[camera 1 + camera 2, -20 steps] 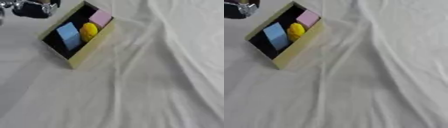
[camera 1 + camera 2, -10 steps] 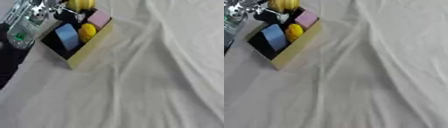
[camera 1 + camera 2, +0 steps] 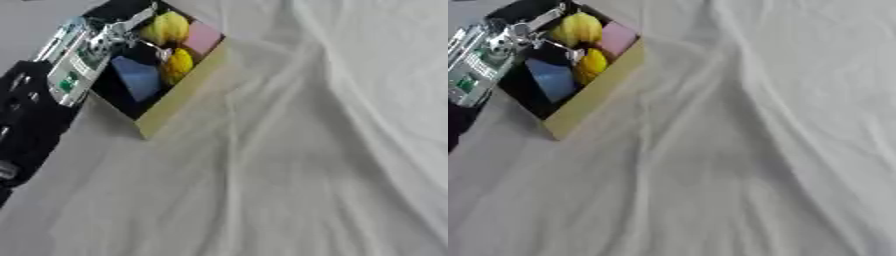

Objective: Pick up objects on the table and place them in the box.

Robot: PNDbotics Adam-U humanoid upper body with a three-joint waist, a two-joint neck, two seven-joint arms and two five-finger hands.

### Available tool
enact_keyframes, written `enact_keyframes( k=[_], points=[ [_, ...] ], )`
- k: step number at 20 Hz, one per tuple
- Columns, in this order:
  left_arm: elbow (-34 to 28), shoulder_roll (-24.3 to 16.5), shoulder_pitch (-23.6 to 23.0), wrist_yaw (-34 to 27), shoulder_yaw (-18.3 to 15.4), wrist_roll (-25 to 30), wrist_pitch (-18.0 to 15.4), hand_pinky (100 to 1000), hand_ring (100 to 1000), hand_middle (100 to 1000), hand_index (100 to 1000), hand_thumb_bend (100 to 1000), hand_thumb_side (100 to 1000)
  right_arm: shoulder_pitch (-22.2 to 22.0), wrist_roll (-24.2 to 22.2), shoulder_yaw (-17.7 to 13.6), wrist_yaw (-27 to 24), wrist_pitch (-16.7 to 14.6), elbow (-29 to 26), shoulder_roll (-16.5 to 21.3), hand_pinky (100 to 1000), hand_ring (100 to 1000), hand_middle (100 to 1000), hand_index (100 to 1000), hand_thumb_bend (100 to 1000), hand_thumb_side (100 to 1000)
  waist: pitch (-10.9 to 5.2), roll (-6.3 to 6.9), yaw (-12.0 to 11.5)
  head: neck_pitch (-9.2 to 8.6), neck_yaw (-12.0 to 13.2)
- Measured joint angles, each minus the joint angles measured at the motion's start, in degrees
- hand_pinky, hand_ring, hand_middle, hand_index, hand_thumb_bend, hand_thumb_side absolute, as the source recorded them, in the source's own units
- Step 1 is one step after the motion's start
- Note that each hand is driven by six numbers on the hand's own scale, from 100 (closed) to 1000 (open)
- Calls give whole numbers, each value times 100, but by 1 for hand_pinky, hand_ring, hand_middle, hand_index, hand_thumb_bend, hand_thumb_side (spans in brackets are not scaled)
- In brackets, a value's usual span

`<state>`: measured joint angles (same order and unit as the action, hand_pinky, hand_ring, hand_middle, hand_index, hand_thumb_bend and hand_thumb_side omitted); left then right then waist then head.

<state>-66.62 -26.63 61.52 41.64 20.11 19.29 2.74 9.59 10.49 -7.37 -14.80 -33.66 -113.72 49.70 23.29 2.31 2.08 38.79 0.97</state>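
The left hand (image 3: 131, 31), reaching in from the upper left over the box (image 3: 179, 95), is grasping a yellow object (image 3: 169, 27) at its fingertips, just above a second yellow object (image 3: 178, 64), with a blue block (image 3: 136, 82) below the hand and a pink block (image 3: 205, 38) beyond, on the cloth-covered counter (image 3: 306, 165).
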Motion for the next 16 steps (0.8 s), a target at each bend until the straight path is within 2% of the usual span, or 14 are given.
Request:
enact_keyframes(
  k=[1,3,6,7,8,10,15,16],
  points=[
    [6,0,-3,0,-4,27,-26,760,743,756,936,229,247,-1,-2,0,0,2,0,0,936,838,750,855,100,622,0,0,0,0,-1],
    [-12,-1,-13,0,-22,107,-103,820,801,814,973,345,360,-4,-5,0,0,5,0,0,936,838,750,854,100,625,0,0,0,-1,-6],
    [-141,-9,-42,27,-77,165,-159,855,836,835,983,449,500,-18,-15,0,0,15,0,0,936,838,749,854,100,632,0,0,-1,-1,-25],
    [-213,-13,-44,45,-103,166,-157,859,843,837,986,424,584,-36,-16,0,0,17,0,0,937,838,749,854,100,629,0,0,-2,-1,-33],
    [-295,-16,-45,63,-132,165,-150,866,851,840,988,501,557,-50,-16,0,0,18,0,-1,937,838,749,854,100,634,0,0,-3,-1,-41],
    [-437,-53,-50,104,-188,164,-124,869,856,838,986,516,578,-54,-20,0,0,22,0,-1,937,837,749,854,100,635,0,0,-6,-1,-54],
    [-765,-168,-120,95,-321,182,-74,855,846,824,973,481,595,-83,-27,0,1,34,0,-2,937,838,749,854,100,634,0,-2,-15,-1,-74],
    [-849,-195,-143,60,-353,182,-68,851,841,821,969,443,633,-88,-27,0,1,35,0,-2,937,838,749,854,100,636,0,-4,-17,-1,-81]
  ],
)
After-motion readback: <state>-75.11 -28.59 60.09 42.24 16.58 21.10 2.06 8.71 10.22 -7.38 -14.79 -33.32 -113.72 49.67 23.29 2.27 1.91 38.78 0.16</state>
